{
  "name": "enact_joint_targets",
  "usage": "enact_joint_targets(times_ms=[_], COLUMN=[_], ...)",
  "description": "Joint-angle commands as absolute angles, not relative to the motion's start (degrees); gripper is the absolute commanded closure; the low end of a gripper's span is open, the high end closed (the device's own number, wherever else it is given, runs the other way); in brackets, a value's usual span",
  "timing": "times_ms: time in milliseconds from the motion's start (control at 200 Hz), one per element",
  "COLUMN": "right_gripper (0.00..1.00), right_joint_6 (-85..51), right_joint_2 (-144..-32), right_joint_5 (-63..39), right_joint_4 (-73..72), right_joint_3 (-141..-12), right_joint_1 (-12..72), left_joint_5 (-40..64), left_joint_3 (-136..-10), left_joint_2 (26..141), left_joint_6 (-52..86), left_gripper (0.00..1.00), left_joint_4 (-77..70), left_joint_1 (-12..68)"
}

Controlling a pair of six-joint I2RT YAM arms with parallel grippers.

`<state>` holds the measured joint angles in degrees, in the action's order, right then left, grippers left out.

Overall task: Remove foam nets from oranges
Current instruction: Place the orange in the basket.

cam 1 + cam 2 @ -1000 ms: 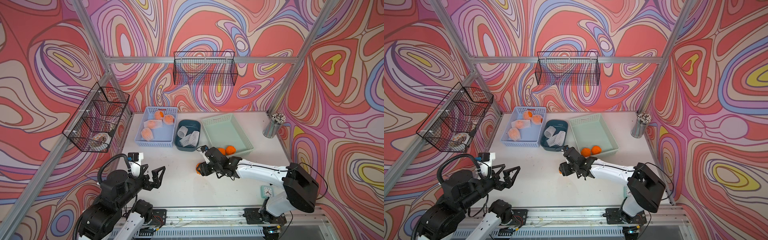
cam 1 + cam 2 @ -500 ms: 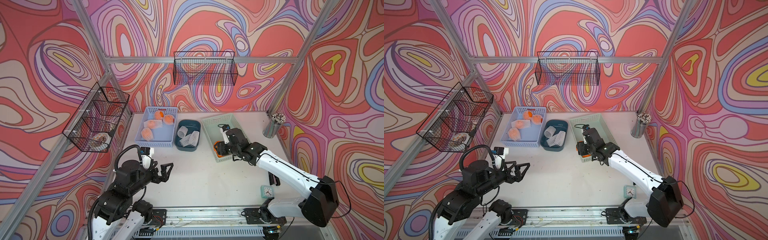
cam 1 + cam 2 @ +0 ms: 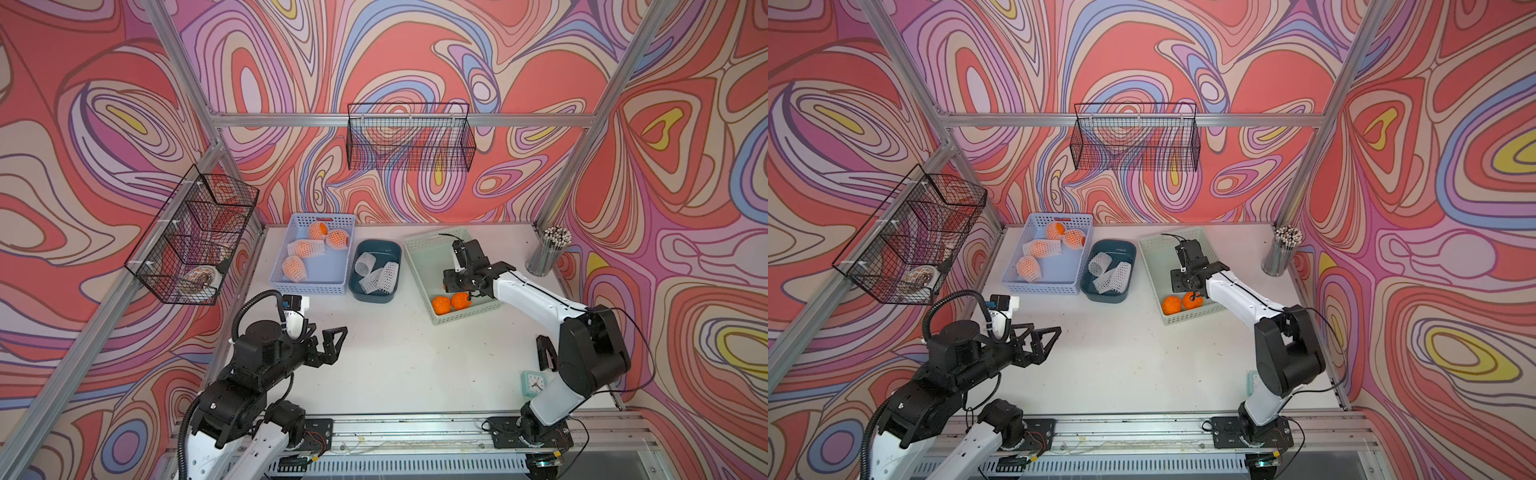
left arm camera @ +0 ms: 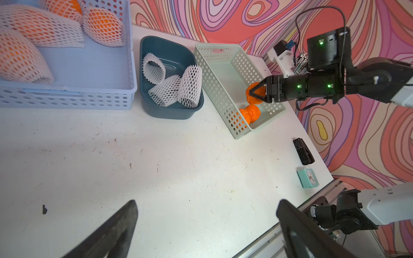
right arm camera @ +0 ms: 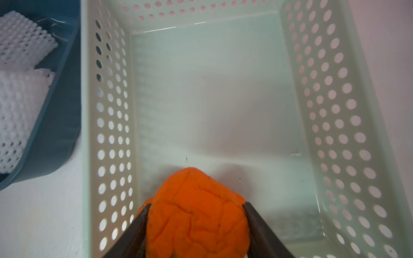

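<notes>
My right gripper (image 5: 196,205) is shut on a bare, wrinkled orange (image 5: 196,214), held just inside the pale green basket (image 5: 111,111). The left wrist view shows this gripper (image 4: 254,91) above two bare oranges (image 4: 251,112). Both top views show those oranges (image 3: 441,304) (image 3: 1172,305) at the green basket's (image 3: 417,274) near end. Several oranges in white foam nets (image 3: 306,248) lie in the lavender basket (image 3: 307,288). Three empty foam nets (image 3: 376,274) lie in the dark teal tub (image 3: 374,297). My left gripper (image 3: 328,336) (image 4: 206,203) hangs open over bare table at the front left, holding nothing.
Black wire baskets hang on the back wall (image 3: 409,141) and the left wall (image 3: 191,237). A cup of pencils (image 3: 548,253) stands at the back right. A small teal clock (image 3: 534,382) and a black object (image 3: 545,353) sit near the right arm's base.
My right gripper carried the orange from the middle of the table to the green basket. The left arm lowered and reached a little farther over the table, still open.
</notes>
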<state>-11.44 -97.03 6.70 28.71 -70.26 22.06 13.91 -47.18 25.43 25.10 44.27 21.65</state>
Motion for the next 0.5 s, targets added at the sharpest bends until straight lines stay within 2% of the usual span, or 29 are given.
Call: enact_joint_targets(times_ms=[0,320,496], right_gripper=[0.40,0.39,0.36], right_joint_6=[-9.04,-8.41,-9.05], right_joint_2=[-100.61,-109.50,-109.19], right_joint_5=[8.66,10.98,10.40], right_joint_4=[26.38,23.64,23.03], right_joint_3=[-72.80,-73.97,-72.97], right_joint_1=[21.39,20.99,20.94], left_joint_5=[13.52,13.19,12.94], left_joint_3=[-46.29,-45.63,-45.65], left_joint_2=[24.51,24.51,24.49], left_joint_6=[24.96,25.13,24.96], left_gripper=[0.00,0.00,0.00], left_joint_4=[43.86,43.60,43.77], left_joint_1=[21.34,21.30,21.29])
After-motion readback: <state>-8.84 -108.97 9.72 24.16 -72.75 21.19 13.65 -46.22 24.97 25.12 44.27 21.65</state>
